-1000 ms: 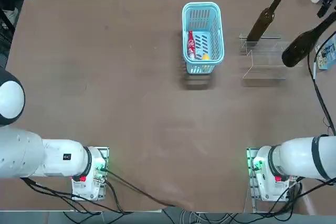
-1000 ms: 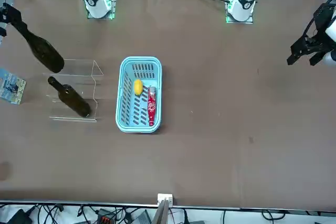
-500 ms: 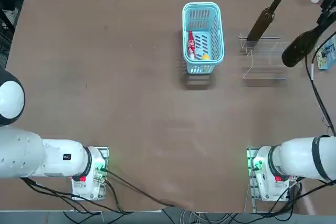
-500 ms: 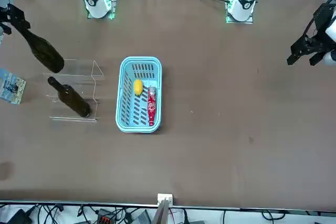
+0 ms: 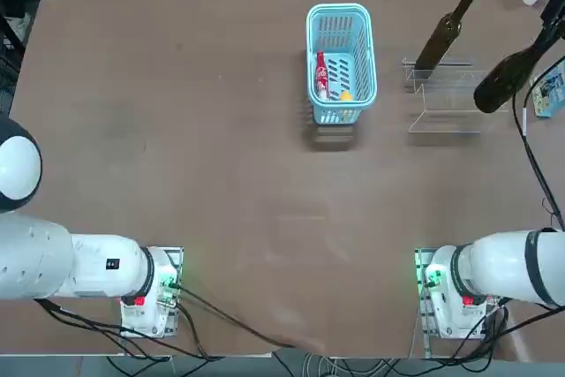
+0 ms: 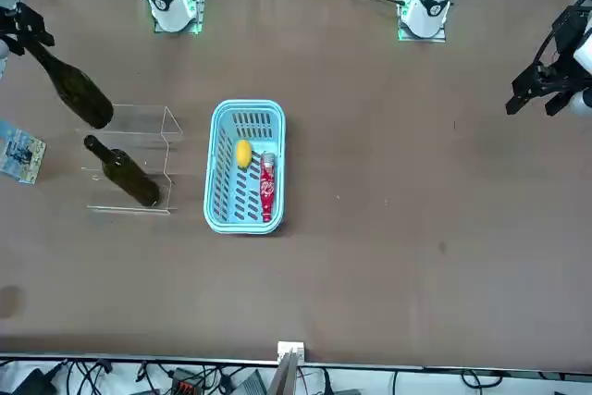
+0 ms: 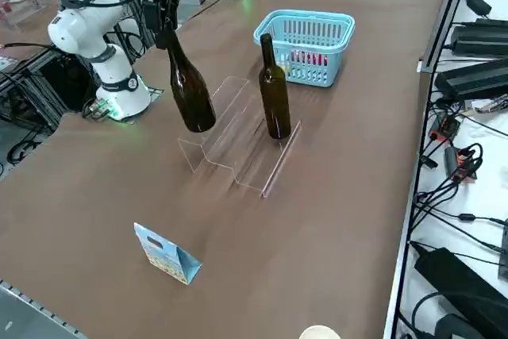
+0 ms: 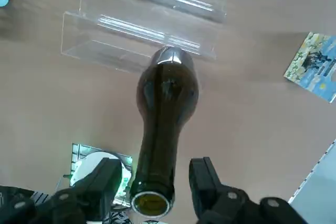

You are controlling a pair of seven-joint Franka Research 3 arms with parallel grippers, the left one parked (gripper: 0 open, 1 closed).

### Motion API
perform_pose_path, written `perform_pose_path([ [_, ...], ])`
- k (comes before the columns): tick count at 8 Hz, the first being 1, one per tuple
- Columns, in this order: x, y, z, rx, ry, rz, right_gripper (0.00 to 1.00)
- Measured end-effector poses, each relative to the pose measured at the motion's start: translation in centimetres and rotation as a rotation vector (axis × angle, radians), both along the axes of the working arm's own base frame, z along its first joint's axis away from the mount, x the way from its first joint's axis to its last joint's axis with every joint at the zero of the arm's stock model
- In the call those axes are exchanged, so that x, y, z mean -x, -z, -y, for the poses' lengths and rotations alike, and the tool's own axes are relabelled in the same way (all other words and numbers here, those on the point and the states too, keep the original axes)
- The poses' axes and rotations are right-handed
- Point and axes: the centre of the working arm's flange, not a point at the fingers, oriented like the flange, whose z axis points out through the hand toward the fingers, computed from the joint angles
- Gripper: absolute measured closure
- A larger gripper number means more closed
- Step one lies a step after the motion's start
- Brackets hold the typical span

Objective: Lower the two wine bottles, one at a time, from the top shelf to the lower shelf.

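Observation:
One dark wine bottle (image 7: 275, 93) stands upright on the far, lower shelf (image 7: 266, 160) of the clear acrylic stand (image 5: 446, 121). The other wine bottle (image 7: 189, 93) (image 8: 167, 93) rests with its base at the edge of the nearer, higher top shelf (image 7: 218, 117). My right gripper (image 8: 156, 174) (image 7: 163, 17) is at this bottle's neck. It is open, with one finger (image 8: 107, 179) on each side of the neck and a narrow gap left on both sides.
A light blue basket (image 5: 341, 8) with a small red bottle and a yellow item sits left of the stand. A small blue printed packet (image 7: 167, 256) stands on the table beyond the stand's right end. Cables and boxes line the table's far edge.
The right gripper's fingers have drawn in towards the nearer bottle's neck and shifted slightly along it. Both bottles stay where they were.

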Motion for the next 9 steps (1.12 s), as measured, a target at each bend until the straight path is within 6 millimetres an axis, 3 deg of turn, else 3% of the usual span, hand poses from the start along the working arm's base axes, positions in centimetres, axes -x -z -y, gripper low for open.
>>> perform_pose_path([
  [6,0.02,-0.08,-0.02,0.020,-0.007,-0.003,0.41],
  [7,0.01,-0.10,-0.10,0.020,-0.008,-0.002,0.53],
  [9,-0.09,-0.16,-0.45,0.028,-0.017,-0.002,0.60],
])
